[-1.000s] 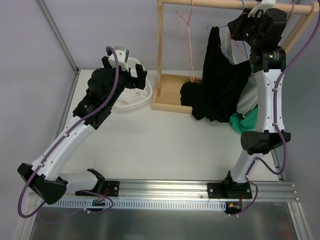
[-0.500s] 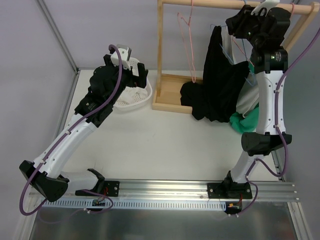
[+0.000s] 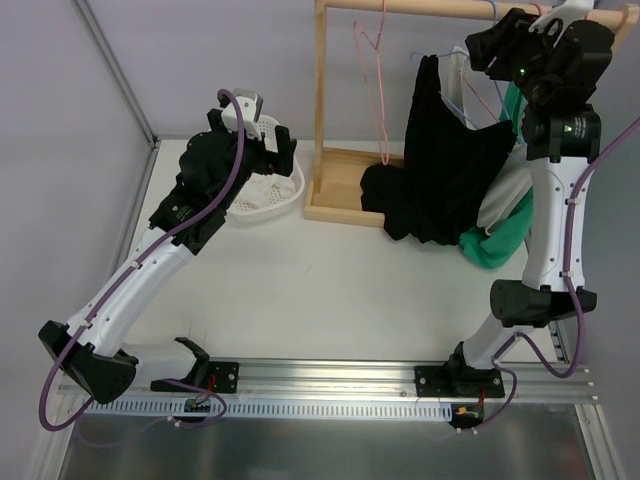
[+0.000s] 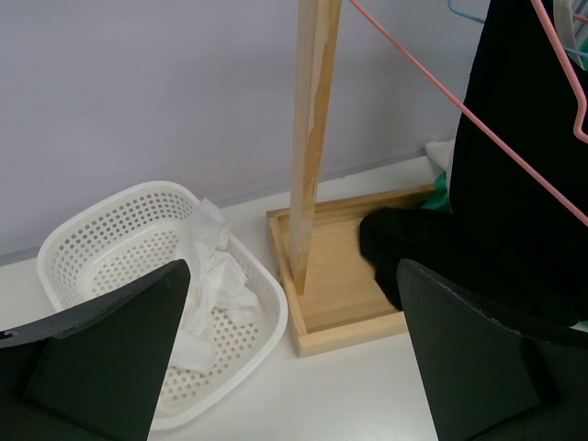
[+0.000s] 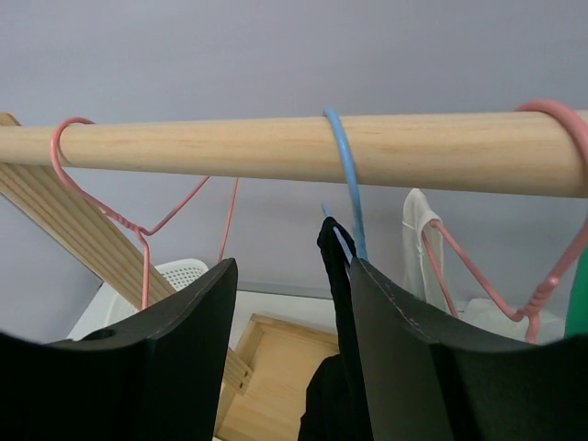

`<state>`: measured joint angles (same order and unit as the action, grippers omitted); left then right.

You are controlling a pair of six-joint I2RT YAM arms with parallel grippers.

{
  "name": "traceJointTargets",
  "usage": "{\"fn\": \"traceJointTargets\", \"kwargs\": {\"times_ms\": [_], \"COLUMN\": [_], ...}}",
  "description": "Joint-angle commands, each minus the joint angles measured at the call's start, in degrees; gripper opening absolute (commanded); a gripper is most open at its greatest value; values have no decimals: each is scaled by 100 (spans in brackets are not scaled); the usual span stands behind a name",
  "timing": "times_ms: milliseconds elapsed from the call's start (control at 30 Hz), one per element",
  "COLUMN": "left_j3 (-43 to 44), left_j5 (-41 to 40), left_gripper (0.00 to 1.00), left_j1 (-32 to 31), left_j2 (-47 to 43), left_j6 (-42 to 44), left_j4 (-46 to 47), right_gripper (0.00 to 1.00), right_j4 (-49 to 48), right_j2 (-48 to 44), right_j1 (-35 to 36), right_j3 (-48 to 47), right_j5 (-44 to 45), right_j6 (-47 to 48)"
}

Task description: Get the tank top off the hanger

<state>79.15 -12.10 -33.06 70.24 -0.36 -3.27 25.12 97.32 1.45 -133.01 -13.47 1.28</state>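
The black tank top (image 3: 440, 170) hangs from a blue hanger (image 5: 347, 175) hooked on the wooden rod (image 5: 230, 147); its hem bunches on the rack base. In the right wrist view one black strap (image 5: 334, 266) lies over the hanger arm. The strap is beyond the fingertips of my right gripper (image 5: 294, 276). The jaws stand apart and do not pinch it. That gripper (image 3: 485, 45) is high by the rod. My left gripper (image 4: 294, 367) is wide open and empty, high above the table near basket and rack (image 3: 268, 150).
A white perforated basket (image 4: 73, 239) holding white cloth sits left of the rack's wooden base tray (image 4: 340, 303). Pink hangers (image 5: 101, 211) hang on the rod. White (image 5: 418, 230) and green (image 3: 500, 245) garments hang right of the tank top. The rack post (image 4: 312, 119) rises ahead of the left gripper.
My right gripper has gone from shut to open and moved right and slightly up along the rod. The left arm shifted slightly early on, then stayed still.
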Motion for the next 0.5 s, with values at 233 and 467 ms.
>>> {"fn": "traceJointTargets", "kwargs": {"times_ms": [233, 467], "left_j3": [-58, -6], "left_j5": [50, 58], "left_gripper": [99, 99], "left_j1": [-95, -104], "left_j2": [-159, -10], "left_j6": [62, 62], "left_j4": [283, 300], "right_gripper": [56, 54], "right_j4": [1, -8], "right_j2": [-170, 437], "right_j1": [-619, -734], "right_j3": [-5, -664], "right_j5": [-612, -902], "right_j6": [-927, -919]}}
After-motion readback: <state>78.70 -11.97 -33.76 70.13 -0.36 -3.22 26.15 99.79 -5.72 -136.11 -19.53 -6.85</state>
